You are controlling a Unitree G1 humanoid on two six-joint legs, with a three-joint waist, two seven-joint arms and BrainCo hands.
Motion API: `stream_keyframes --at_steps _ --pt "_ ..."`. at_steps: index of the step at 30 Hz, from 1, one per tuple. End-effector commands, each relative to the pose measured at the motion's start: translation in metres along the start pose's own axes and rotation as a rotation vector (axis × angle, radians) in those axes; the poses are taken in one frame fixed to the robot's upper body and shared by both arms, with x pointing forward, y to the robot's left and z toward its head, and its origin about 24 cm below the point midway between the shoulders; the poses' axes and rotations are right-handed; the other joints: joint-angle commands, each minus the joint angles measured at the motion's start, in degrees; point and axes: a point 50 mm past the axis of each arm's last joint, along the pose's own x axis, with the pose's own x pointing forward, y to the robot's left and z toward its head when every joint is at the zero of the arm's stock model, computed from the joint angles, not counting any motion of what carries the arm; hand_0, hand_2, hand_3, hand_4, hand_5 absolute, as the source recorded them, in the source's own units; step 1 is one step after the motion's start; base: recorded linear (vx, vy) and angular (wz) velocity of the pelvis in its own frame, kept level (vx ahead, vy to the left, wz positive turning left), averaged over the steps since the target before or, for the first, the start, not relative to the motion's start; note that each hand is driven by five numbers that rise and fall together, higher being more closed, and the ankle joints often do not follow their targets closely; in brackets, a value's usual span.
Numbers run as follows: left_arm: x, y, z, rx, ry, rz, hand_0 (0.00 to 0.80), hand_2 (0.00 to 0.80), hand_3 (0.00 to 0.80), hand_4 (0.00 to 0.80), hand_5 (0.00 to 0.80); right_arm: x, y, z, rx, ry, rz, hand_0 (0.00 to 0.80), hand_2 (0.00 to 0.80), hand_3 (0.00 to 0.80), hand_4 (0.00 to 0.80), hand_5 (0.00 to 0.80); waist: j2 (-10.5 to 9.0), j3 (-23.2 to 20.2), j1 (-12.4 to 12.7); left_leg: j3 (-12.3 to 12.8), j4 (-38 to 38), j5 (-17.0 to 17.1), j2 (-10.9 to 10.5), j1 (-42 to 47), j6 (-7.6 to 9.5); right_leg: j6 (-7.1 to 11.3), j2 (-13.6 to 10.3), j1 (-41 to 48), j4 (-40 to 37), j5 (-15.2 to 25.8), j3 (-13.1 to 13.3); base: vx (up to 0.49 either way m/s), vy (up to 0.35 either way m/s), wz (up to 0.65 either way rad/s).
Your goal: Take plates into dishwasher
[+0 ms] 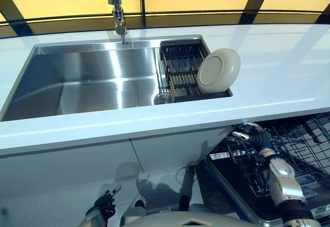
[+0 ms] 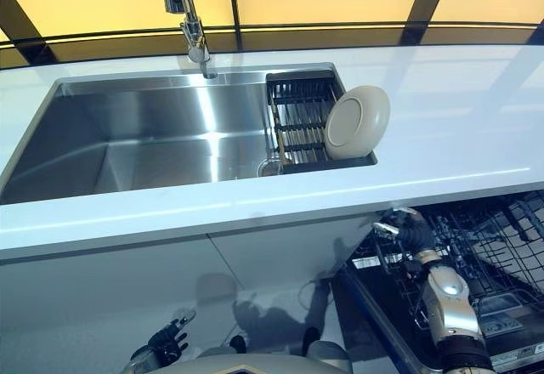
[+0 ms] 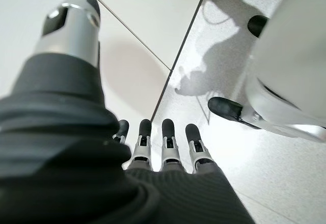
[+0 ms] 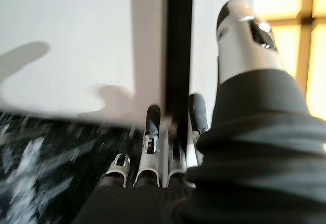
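A cream plate (image 1: 218, 70) leans upright against the right end of a black drying rack (image 1: 178, 69) set in the right part of the sink. The dishwasher (image 1: 227, 183) is open at the lower right, with its dark wire rack (image 1: 299, 144) pulled out. My right hand (image 1: 255, 135) is open and empty, just under the counter's front edge and above the wire rack's left corner. In the right wrist view its fingers (image 4: 153, 132) are straight and hold nothing. My left hand (image 1: 104, 202) is open and empty, low in front of the cabinet, with its fingers (image 3: 168, 137) straight.
The steel sink (image 1: 87, 82) fills the left of the white counter (image 1: 278, 72), with a faucet (image 1: 117, 10) at its back. White cabinet doors (image 1: 77, 170) stand below the counter, left of the dishwasher. A dark-framed window runs behind.
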Motion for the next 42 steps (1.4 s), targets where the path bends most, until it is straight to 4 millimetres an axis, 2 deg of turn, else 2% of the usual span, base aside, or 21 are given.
stream_keyframes --at_steps 1,6,10,15,18,20,24,26,27,32,39,42 --pt "0.004 0.001 0.018 -0.031 -0.022 0.007 0.000 0.000 0.000 0.000 0.000 0.014 -0.026 0.017 -0.009 0.049 -0.085 0.000 0.000 0.000 0.000 0.000 -0.54 -1.4 -0.1 1.5 0.8 -3.9 -2.9 -1.0 3.88 3.69 -1.7 -1.0 5.3 -4.4 -1.0 -0.006 0.006 -0.05" --pt "0.007 -0.002 0.028 -0.015 -0.025 0.001 0.000 0.000 0.000 0.000 0.000 0.009 -0.020 -0.031 0.032 0.326 -0.018 0.000 0.000 0.000 0.000 0.000 -0.86 -1.1 0.4 1.5 0.8 -3.8 -2.9 -1.1 3.94 3.44 -1.6 -0.7 5.1 -4.4 -0.9 -0.004 -0.001 -0.02" --pt "0.009 -0.006 0.033 0.002 -0.027 -0.006 0.000 0.000 0.000 0.000 0.000 0.003 -0.013 -0.060 0.083 0.443 -0.016 0.000 0.000 0.000 0.000 0.000 -0.87 -1.1 0.8 1.6 0.8 -3.6 -2.9 -1.1 4.02 3.34 -1.5 -0.3 4.9 -4.4 -0.9 0.000 -0.001 -0.02" --pt "0.011 -0.007 0.037 0.013 -0.022 -0.010 0.000 0.000 0.000 0.000 0.000 -0.017 -0.011 -0.105 0.261 0.637 -0.159 0.000 0.000 0.000 0.000 0.000 -0.54 -1.2 1.2 1.8 0.8 -3.8 -2.9 -0.6 4.14 3.41 -1.3 0.3 4.7 -4.4 -0.5 0.000 0.003 -0.02" --pt "0.012 -0.008 0.039 0.010 -0.015 -0.006 0.000 0.000 0.000 0.000 0.000 -0.021 -0.019 -0.109 0.282 0.640 -0.266 0.000 0.000 0.000 0.000 0.000 -0.35 -1.2 1.3 1.6 0.9 -3.9 -3.0 0.0 4.31 3.44 -1.3 0.6 4.7 -4.3 -0.2 0.011 0.004 0.00" --pt "0.012 -0.007 0.039 0.005 -0.009 -0.002 0.000 0.000 0.000 0.000 0.000 -0.017 -0.029 -0.100 0.326 0.576 -0.354 0.000 0.000 0.000 0.000 0.000 -0.20 -1.2 1.1 1.7 0.9 -4.1 -2.9 0.4 4.34 3.44 -1.2 0.9 4.8 -4.3 0.0 0.037 0.018 0.00" --pt "0.012 -0.004 0.039 -0.015 0.005 0.010 0.000 0.000 0.000 0.000 0.000 -0.004 -0.056 -0.064 0.365 0.394 -0.531 0.000 0.000 0.000 0.000 0.000 0.21 -1.5 0.4 1.9 0.8 -4.4 -2.9 0.8 4.37 3.38 -0.9 1.0 4.9 -4.6 0.7 0.027 0.038 -0.09" --pt "0.011 -0.002 0.040 -0.024 0.010 0.011 0.000 0.000 0.000 0.000 0.000 -0.001 -0.076 -0.040 0.371 0.295 -0.621 0.000 0.000 0.000 0.000 0.000 0.39 -1.7 0.0 2.0 0.7 -4.6 -2.9 0.9 4.41 3.36 -0.8 0.8 5.0 -4.8 1.1 0.005 0.055 -0.10" --pt "0.011 -0.002 0.042 -0.030 0.013 0.011 0.000 0.000 0.000 0.000 0.000 0.000 -0.091 -0.019 0.370 0.227 -0.675 0.000 0.000 0.000 0.000 0.000 0.47 -1.8 -0.2 2.0 0.7 -4.8 -3.0 1.0 4.41 3.33 -0.8 0.7 5.1 -4.9 1.3 -0.001 0.061 -0.08" --pt "0.011 -0.002 0.046 -0.042 0.015 0.001 0.000 0.000 0.000 0.000 0.000 0.003 -0.121 0.039 0.352 0.041 -0.802 0.000 0.000 0.000 0.000 0.000 0.64 -2.0 -0.4 2.0 0.6 -5.1 -3.0 0.9 4.39 3.26 -0.8 0.5 5.3 -5.4 1.8 -0.004 0.049 -0.02" --pt "0.011 0.000 0.043 -0.033 0.027 0.001 0.000 0.000 0.000 0.000 0.000 -0.005 -0.147 0.084 0.337 -0.111 -0.871 0.000 0.000 0.000 0.000 0.000 0.54 -2.6 -0.2 1.8 0.5 -5.2 -3.2 0.7 4.42 3.13 -0.8 0.4 5.3 -5.6 2.0 0.001 0.015 0.00" --pt "0.010 0.002 0.041 -0.019 0.029 0.001 0.000 0.000 0.000 0.000 0.000 -0.005 -0.152 0.112 0.321 -0.197 -0.884 0.000 0.000 0.000 0.000 0.000 0.38 -2.8 0.0 1.9 0.5 -5.1 -3.1 0.5 4.32 3.07 -0.9 0.4 5.1 -5.6 1.9 0.000 0.000 0.00"
